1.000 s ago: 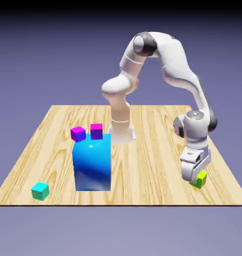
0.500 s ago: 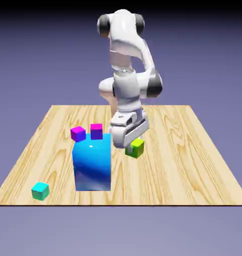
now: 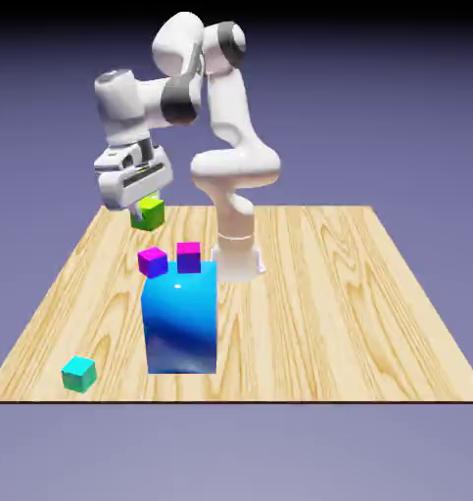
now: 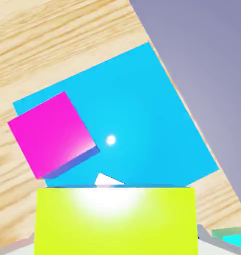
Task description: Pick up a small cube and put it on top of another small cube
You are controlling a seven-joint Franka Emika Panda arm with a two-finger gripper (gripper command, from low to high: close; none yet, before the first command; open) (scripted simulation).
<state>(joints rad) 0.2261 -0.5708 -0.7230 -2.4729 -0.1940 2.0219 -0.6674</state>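
Note:
My gripper (image 3: 143, 203) is shut on the small cube (image 3: 150, 212), which is lime-green, and holds it in the air above the big blue block. This small cube (image 4: 115, 219) fills the bottom of the hand view and hides most of the fingertips. Two small magenta cubes (image 3: 153, 261) (image 3: 188, 256) sit on top of the big blue block (image 3: 181, 318). The held cube hangs higher than them and a little toward the exterior view's left. In the hand view one magenta cube (image 4: 52, 134) lies on the blue block's top (image 4: 137, 109), just beyond the held cube.
A small teal cube (image 3: 79, 373) rests near the table's front left corner, and its edge (image 4: 233, 238) shows at the hand view's bottom right. The wooden table (image 3: 328, 294) extends to the exterior view's right of the block.
The arm has swung from the table's front right across to the big blue block, carrying the lime-green cube upward. It now hangs above the blue block's height. The other cubes have not moved.

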